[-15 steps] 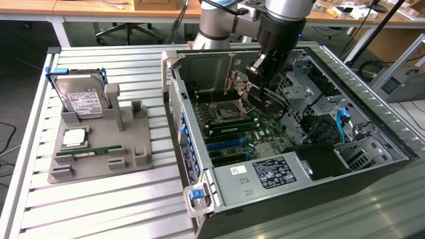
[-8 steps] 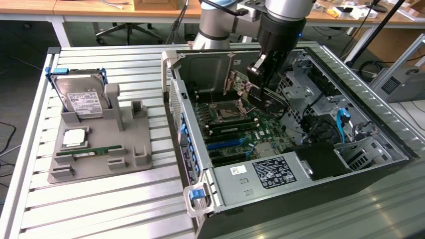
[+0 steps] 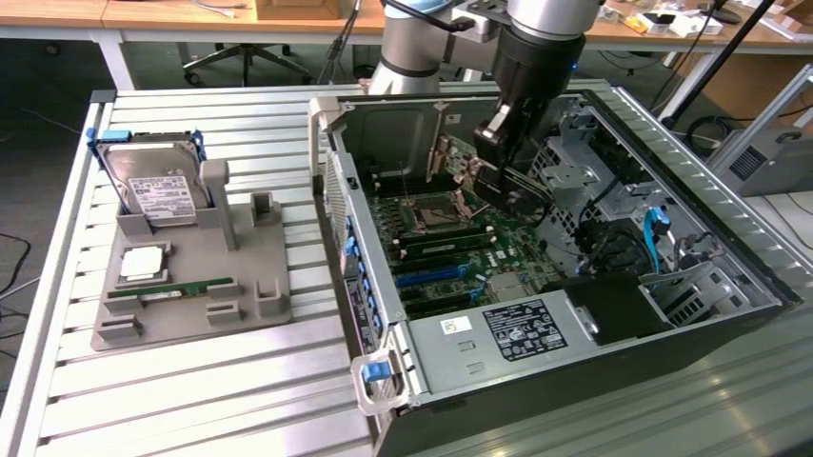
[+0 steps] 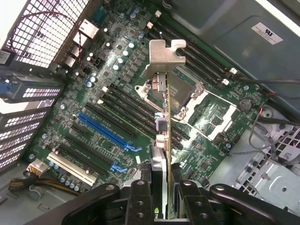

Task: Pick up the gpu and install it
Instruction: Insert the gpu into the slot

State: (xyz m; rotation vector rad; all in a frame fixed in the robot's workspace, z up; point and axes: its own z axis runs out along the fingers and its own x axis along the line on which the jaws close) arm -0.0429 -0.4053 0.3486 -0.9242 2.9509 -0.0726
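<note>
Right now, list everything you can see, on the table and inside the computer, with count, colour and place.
table: one, silvery, slatted, under everything
fixture: one, grey, exterior view's left
hard drive: one, silver in blue frame, standing on fixture
RAM stick: one, green, lying on fixture
computer case: one, black and silver, open, exterior view's right
motherboard: one, green, inside case
power supply: one, silver, case's near end
gpu: one, dark with silvery bracket, above motherboard
gripper: one, black, gripping gpu
arm: one, silver-grey, over case

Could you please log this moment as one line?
gripper: shut on gpu | position: above motherboard, inside case | gpu: not yet seated
</note>
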